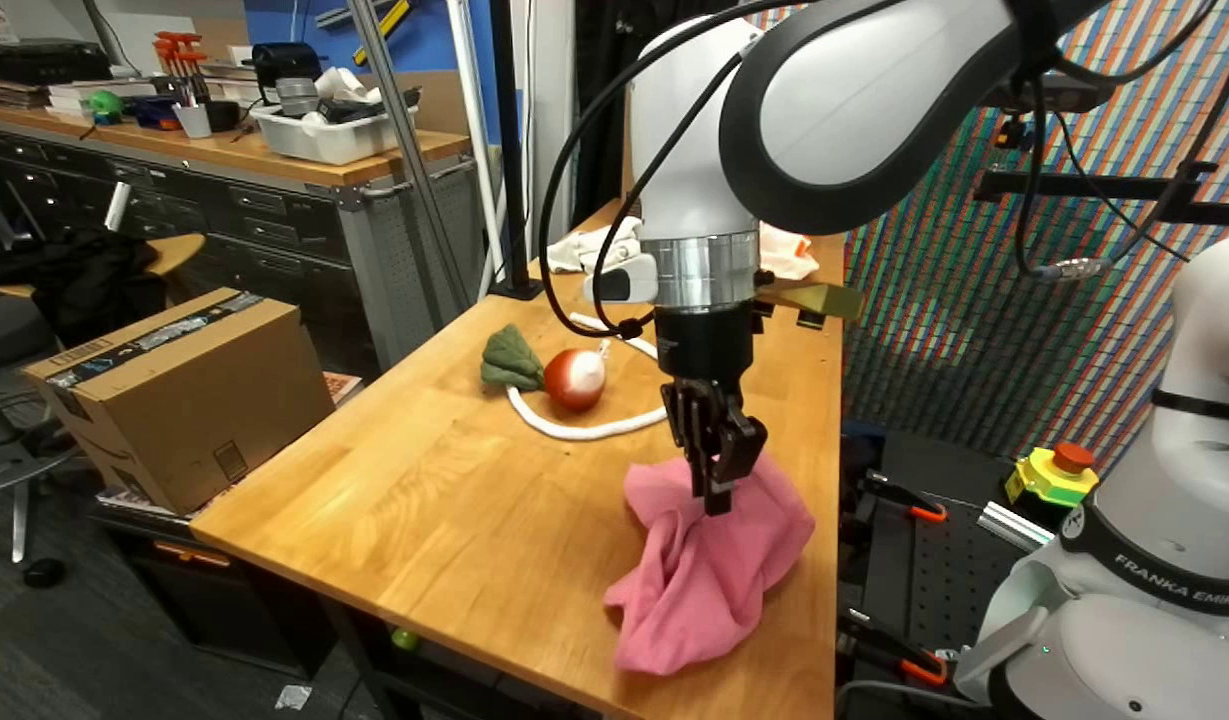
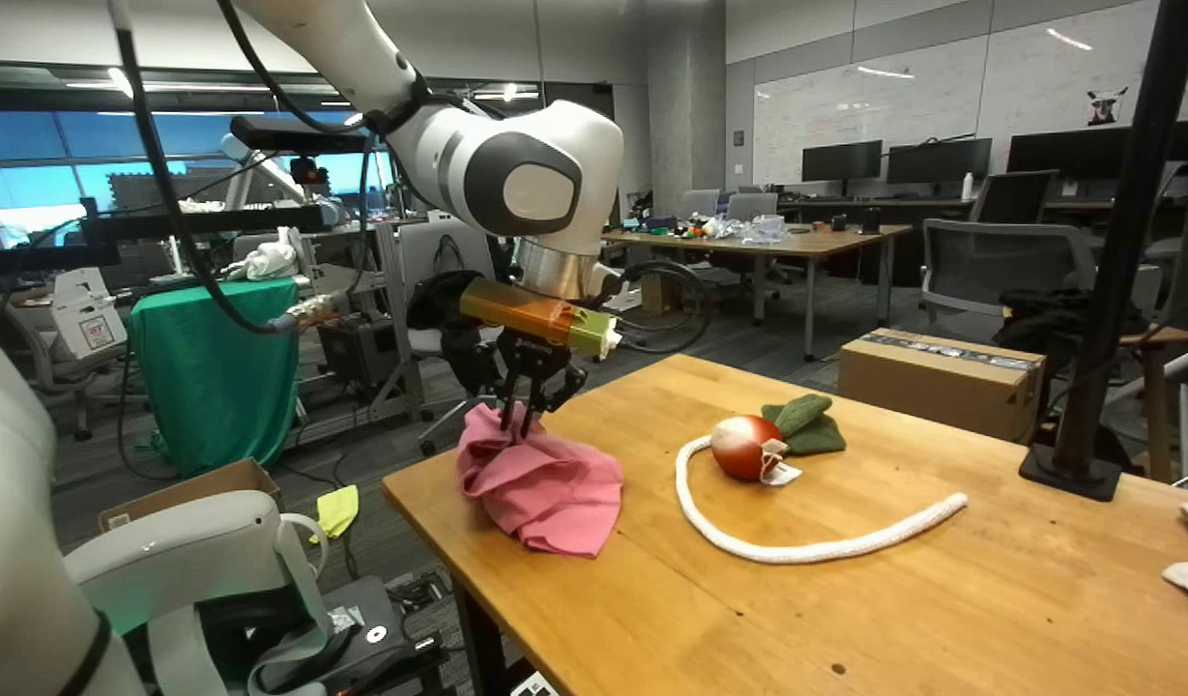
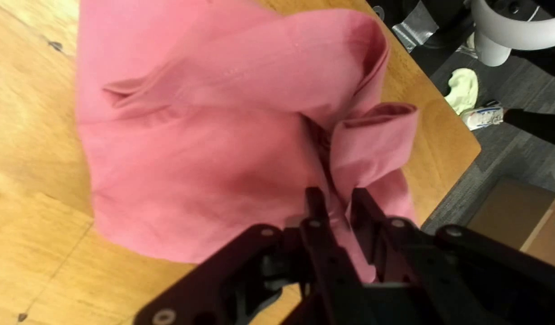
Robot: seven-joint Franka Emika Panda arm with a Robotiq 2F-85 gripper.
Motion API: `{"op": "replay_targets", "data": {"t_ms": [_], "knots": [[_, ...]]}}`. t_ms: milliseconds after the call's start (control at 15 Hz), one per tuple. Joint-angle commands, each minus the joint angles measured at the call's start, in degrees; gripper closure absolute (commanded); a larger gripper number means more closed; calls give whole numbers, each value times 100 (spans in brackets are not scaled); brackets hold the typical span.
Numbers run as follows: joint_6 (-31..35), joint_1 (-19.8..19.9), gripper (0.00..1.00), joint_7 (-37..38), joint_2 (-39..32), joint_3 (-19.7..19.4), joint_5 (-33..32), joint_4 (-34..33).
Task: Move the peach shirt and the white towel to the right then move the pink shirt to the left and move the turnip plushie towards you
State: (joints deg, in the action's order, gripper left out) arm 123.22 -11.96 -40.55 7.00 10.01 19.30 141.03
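The pink shirt (image 1: 719,570) lies crumpled near the table's corner in both exterior views and fills much of the wrist view. My gripper (image 3: 338,195) points down into it, its fingers (image 3: 314,203) a little apart with a loose pink fold between them; it is open only narrowly. The turnip plushie (image 2: 743,449), red and white with green leaves, rests on the table, clear of the gripper. Farther along, a whitish cloth with a peach tint, seemingly the peach shirt (image 1: 789,255), is partly hidden behind my arm. An off-white cloth, seemingly the white towel (image 1: 596,248), lies by the post.
A white cord (image 2: 796,554) curves around the turnip plushie on the wooden table (image 1: 424,480). A black post (image 2: 1086,387) rises from the table's edge. Beyond that edge sits a cardboard box (image 1: 189,400). The red stop button (image 1: 1072,458) is beside the robot's base.
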Motion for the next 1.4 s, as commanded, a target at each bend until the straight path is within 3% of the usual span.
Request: {"op": "replay_targets", "data": {"t_ms": [0,267,400,733,1000,1333], "knots": [[-41,4,45,58,218,-118,55,22],[200,95,16,309,428,-242,-119,41],[515,178,1,473,554,-276,-558,75],[1739,435,0,1012,376,-458,-1581,21],[2556,713,0,1468,-177,-639,-2472,-232],[3045,951,0,2007,-1090,-770,-3350,-868]]}}
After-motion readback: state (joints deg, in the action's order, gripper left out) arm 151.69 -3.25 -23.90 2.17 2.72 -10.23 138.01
